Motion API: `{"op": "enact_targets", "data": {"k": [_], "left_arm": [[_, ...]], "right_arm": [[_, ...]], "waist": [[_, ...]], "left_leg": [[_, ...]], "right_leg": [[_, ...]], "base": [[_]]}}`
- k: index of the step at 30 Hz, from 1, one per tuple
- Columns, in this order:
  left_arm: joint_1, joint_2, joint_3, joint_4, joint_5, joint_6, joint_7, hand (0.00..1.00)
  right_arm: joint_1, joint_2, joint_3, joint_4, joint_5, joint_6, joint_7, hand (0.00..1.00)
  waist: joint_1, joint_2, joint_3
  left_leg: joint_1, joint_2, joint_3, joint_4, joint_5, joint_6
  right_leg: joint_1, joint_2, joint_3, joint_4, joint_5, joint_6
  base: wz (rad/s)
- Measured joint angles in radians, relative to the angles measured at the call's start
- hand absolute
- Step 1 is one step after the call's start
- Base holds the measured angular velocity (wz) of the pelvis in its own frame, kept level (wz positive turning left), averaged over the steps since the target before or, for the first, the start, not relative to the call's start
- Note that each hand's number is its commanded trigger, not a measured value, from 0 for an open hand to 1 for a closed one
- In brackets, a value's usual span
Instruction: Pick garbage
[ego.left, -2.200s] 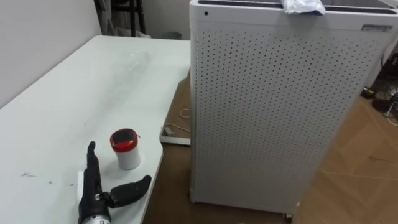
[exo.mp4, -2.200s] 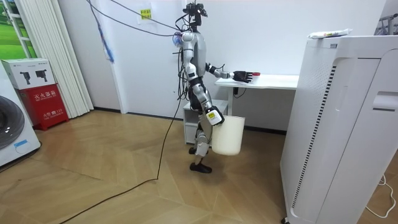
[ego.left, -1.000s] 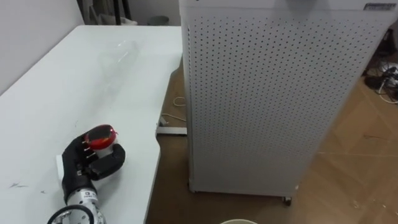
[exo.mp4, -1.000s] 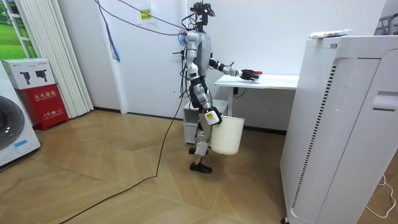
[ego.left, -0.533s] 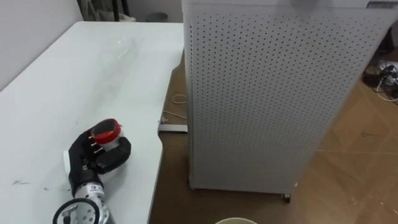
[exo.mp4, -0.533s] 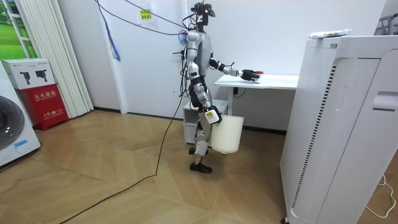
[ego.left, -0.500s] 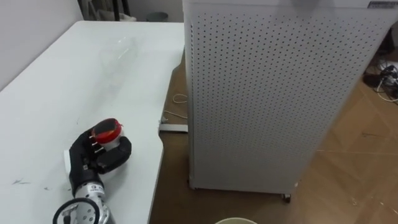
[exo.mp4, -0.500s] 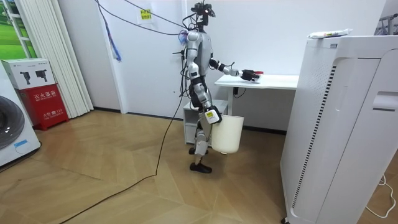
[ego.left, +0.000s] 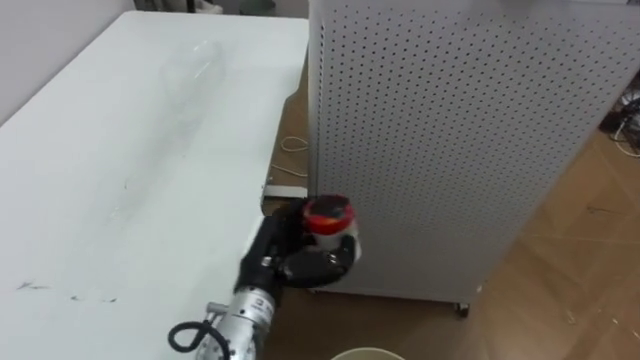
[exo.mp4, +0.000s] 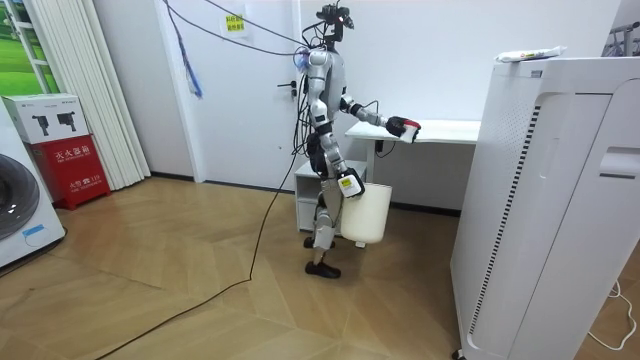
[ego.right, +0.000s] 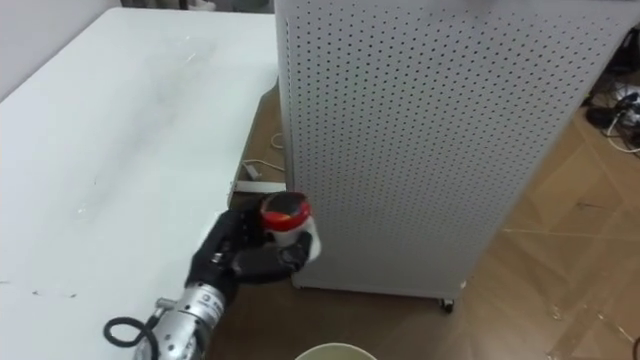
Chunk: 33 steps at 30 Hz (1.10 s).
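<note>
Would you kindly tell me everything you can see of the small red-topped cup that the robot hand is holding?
The cup is small, with a white body and a round red top; it looks like plastic or paper. It stands roughly upright in the left robot hand, whose dark fingers curl round its body. It hangs in the air past the edge of the white table, in front of the perforated white cabinet, touching neither. Whether anything is inside cannot be told.
</note>
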Motion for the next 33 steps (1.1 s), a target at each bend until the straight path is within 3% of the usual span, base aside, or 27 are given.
{"op": "enact_targets", "data": {"k": [7, 10, 15, 16, 17, 18, 19, 33], "left_arm": [[0.025, -0.001, -0.062, -0.002, 0.000, 0.015, -0.093, 1.00], [0.034, 0.013, -0.090, -0.007, 0.000, 0.018, -0.112, 1.00], [0.090, 0.022, -0.165, -0.007, 0.000, 0.029, -0.159, 1.00], [0.094, 0.023, -0.173, -0.007, 0.000, 0.034, -0.166, 0.96], [0.102, 0.023, -0.178, -0.007, 0.000, 0.040, -0.178, 0.77], [0.109, 0.023, -0.182, -0.007, 0.000, 0.041, -0.185, 0.29], [0.111, 0.023, -0.182, -0.007, 0.000, 0.041, -0.189, 0.00], [0.132, 0.044, -0.172, -0.030, 0.003, 0.041, -0.247, 0.00]], "right_arm": [[-0.015, -0.011, -0.001, 0.000, -0.029, 0.001, -0.002, 1.00], [-0.032, -0.015, -0.001, 0.000, -0.023, 0.010, -0.004, 1.00], [-0.065, -0.020, 0.000, 0.000, -0.022, 0.015, -0.006, 1.00], [-0.067, -0.020, 0.000, 0.000, -0.022, 0.015, -0.007, 1.00], [-0.071, -0.020, 0.000, 0.000, -0.022, 0.015, -0.006, 1.00], [-0.072, -0.020, -0.001, 0.000, -0.022, 0.014, -0.007, 1.00], [-0.071, -0.021, -0.001, 0.000, -0.022, 0.014, -0.007, 1.00], [-0.063, -0.029, 0.000, 0.001, -0.018, 0.012, -0.013, 1.00]], "waist": [[0.001, 0.007, -0.0019], [0.003, 0.009, -0.0030], [0.002, 0.018, -0.0020], [0.002, 0.019, -0.0016], [0.001, 0.021, -0.0006], [0.000, 0.024, 0.0008], [0.000, 0.025, 0.0013], [-0.002, 0.036, -0.0004]], "left_leg": [[-0.001, -0.001, 0.005, -0.003, 0.000, 0.000], [-0.013, -0.001, 0.006, -0.001, 0.000, 0.001], [-0.011, -0.004, 0.006, -0.001, 0.003, 0.006], [-0.011, -0.004, 0.006, -0.001, 0.003, 0.006], [-0.012, -0.004, 0.006, 0.000, 0.004, 0.006], [-0.012, -0.005, 0.006, 0.000, 0.004, 0.006], [-0.012, -0.005, 0.006, 0.000, 0.004, 0.007], [-0.029, -0.003, 0.023, 0.000, 0.005, 0.008]], "right_leg": [[-0.005, 0.000, -0.002, 0.001, 0.002, -0.002], [-0.015, 0.000, 0.001, 0.003, 0.007, -0.001], [-0.017, -0.002, 0.002, 0.008, 0.009, 0.000], [-0.018, -0.002, 0.003, 0.010, 0.009, 0.000], [-0.020, -0.002, 0.006, 0.014, 0.009, 0.000], [-0.022, -0.002, 0.010, 0.016, 0.009, 0.000], [-0.023, -0.002, 0.012, 0.016, 0.009, 0.000], [-0.049, 0.000, 0.023, 0.022, 0.008, -0.001]], "base": [[-0.02], [0.00], [0.00], [0.00], [-0.04], [-0.04], [-0.04], [-0.03]]}}
